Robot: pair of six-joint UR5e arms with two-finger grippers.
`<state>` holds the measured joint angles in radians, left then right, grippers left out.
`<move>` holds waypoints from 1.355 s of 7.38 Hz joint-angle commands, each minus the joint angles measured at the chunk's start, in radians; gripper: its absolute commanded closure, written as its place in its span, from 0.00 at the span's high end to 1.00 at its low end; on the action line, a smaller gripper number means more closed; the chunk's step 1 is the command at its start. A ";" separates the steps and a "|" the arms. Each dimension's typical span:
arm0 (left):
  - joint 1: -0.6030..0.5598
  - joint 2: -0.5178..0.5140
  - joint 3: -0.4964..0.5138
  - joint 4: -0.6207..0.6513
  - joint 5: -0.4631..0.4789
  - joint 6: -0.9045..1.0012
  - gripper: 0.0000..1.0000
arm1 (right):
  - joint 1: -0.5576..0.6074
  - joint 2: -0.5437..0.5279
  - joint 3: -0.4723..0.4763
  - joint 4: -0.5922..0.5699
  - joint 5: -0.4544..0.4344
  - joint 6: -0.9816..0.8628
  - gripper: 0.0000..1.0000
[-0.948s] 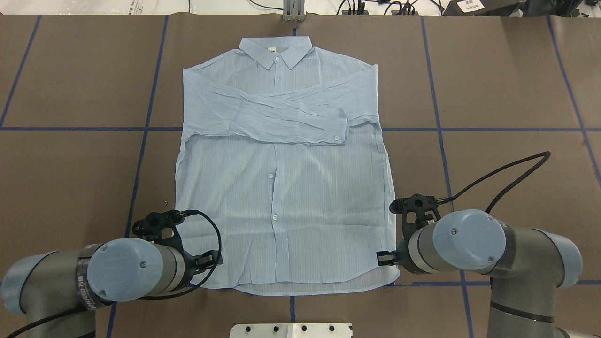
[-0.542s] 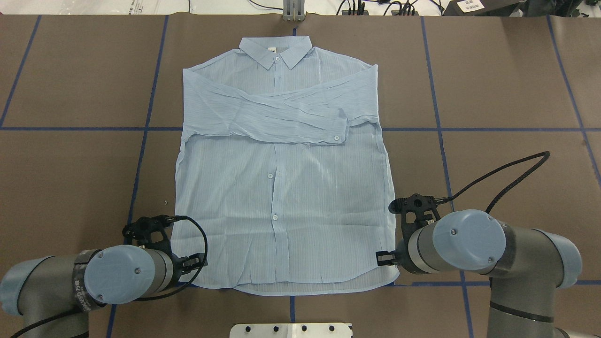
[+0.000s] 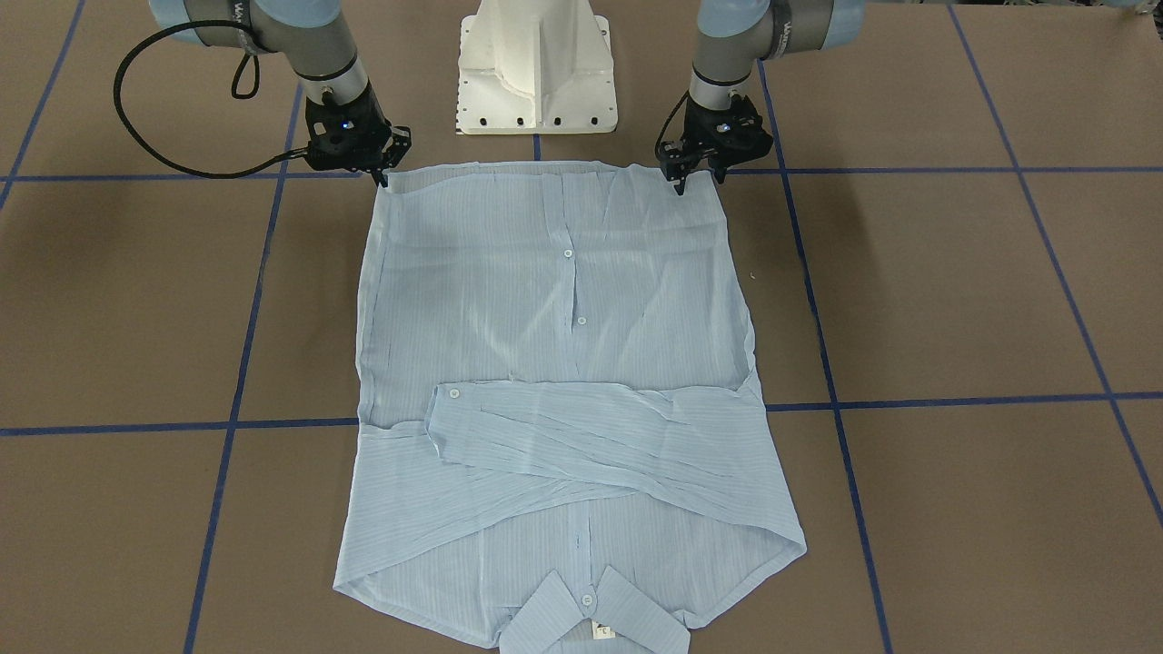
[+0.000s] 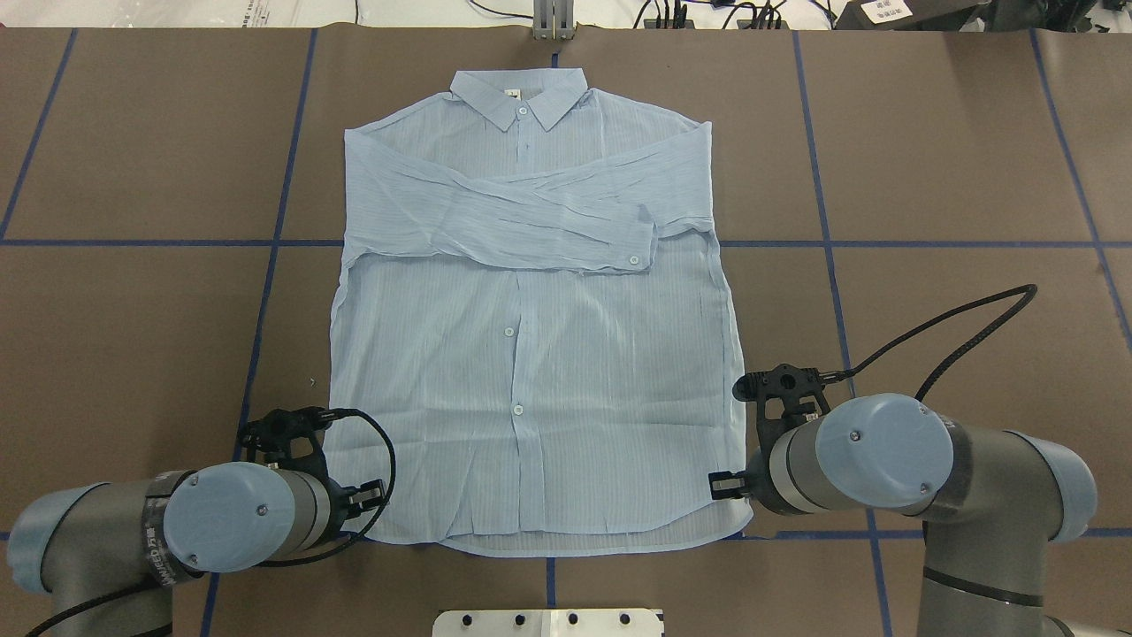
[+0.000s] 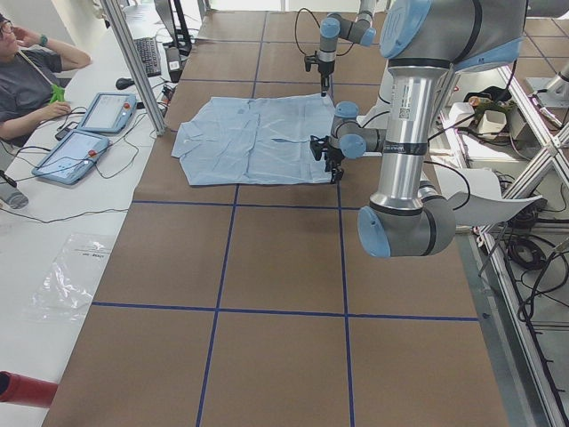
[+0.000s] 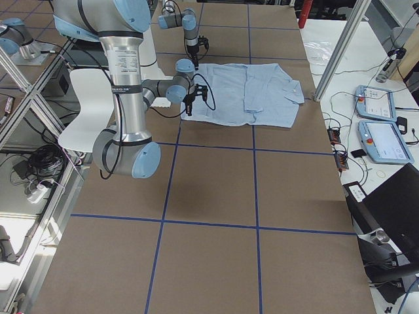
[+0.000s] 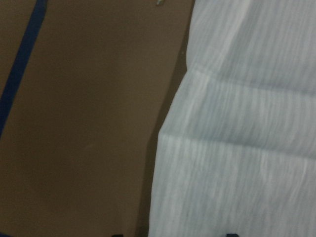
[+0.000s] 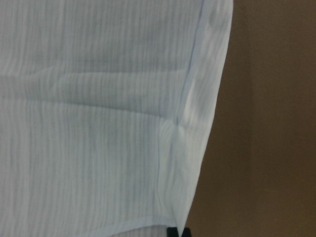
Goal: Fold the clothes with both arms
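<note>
The light blue striped shirt (image 4: 531,354) lies flat on the brown table, collar (image 4: 519,95) away from me, both sleeves folded across the chest. It also shows in the front view (image 3: 563,363). My left gripper (image 4: 371,501) is at the hem's left corner, low over the cloth (image 3: 698,182). Its wrist view shows two fingertips apart at the bottom edge, straddling the shirt's side edge (image 7: 163,148). My right gripper (image 4: 721,485) is at the hem's right corner (image 3: 385,174). Its wrist view shows the tips together on the hem's corner (image 8: 177,232).
The white pedestal base (image 3: 536,73) stands just behind the hem. Blue tape lines (image 4: 265,265) cross the brown table (image 4: 929,177). A grey bracket (image 4: 553,22) sits at the far edge. An operator (image 5: 27,80) and tablets (image 5: 84,147) are beside the table.
My left gripper has moved down at the shirt's left corner. The right arm and the shirt have not moved.
</note>
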<state>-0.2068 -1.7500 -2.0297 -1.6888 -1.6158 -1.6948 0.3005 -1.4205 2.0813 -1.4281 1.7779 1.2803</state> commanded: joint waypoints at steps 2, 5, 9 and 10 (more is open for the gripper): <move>0.000 0.004 -0.020 0.004 -0.003 0.007 0.74 | 0.006 0.000 0.000 0.000 0.000 -0.006 0.00; 0.001 0.010 -0.012 0.004 0.002 0.006 0.73 | 0.005 0.000 -0.003 0.000 0.000 -0.006 0.00; 0.001 0.010 0.000 0.006 -0.004 0.006 0.56 | 0.005 0.000 -0.004 0.000 0.000 -0.007 0.00; 0.001 0.009 -0.006 0.006 -0.006 0.006 0.43 | 0.005 -0.002 -0.004 0.000 0.000 -0.007 0.00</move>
<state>-0.2056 -1.7397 -2.0318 -1.6828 -1.6192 -1.6889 0.3053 -1.4208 2.0772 -1.4281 1.7779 1.2733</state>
